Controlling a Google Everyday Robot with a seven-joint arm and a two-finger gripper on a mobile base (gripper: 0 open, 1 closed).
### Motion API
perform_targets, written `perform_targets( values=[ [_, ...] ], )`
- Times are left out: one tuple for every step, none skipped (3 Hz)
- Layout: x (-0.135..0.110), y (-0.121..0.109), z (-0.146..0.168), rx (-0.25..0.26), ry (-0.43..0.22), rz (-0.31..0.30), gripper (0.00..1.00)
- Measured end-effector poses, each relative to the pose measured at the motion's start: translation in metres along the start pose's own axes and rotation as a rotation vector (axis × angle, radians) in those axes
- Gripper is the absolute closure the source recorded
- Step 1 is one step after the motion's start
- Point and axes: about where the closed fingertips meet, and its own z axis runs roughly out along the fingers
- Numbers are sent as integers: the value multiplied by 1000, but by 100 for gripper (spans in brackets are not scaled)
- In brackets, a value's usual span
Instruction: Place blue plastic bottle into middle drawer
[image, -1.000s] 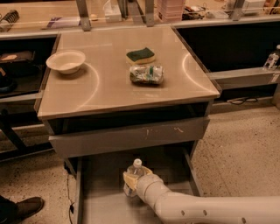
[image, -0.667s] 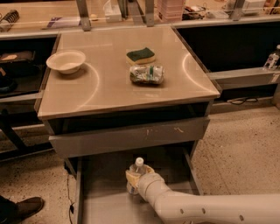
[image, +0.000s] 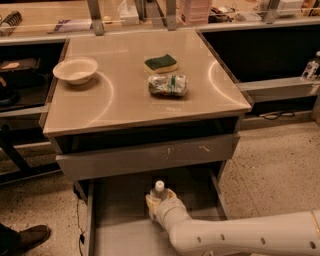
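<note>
Clear plastic with a white cap: the blue plastic bottle (image: 159, 192) stands upright inside the open middle drawer (image: 118, 212), near the middle of its back part, just below the scratched grey drawer front (image: 150, 156). The gripper (image: 160, 201) is down in the drawer at the bottle, clenched around its body, with pale pads showing on either side below the neck. The white arm (image: 240, 237) reaches in from the lower right.

Handling, as a guess: thin-walled and light, maybe empty, so it dents if squeezed hard and is slick on the label. It is tall and narrow, so it tips easily once let go. The best hold is mid-body or just under the shoulder, where the wall is stiffer, not on the cap. It is not fragile, and a short drop is fine.

Hard to see:
- The bottle's lower half and base are hidden behind the wrist, so I can't tell if it touches the drawer floor.
- The label print is unreadable.
- The liquid level is not visible.
- The drawer's front edge is cut off at the bottom of the view.
- The drawer interior is dark at the back.

On the tabletop (image: 125, 107), well apart from the action, are a white bowl (image: 75, 70), a sponge (image: 160, 63) and a crumpled packet (image: 168, 85).
</note>
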Motion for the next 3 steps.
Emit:
perform_targets(
  values=[
    [4,-6,6,45,-6,5,100],
    [3,-9,12,77,-27,12,100],
    [-1,-14,15,106,-52,16,100]
  ],
)
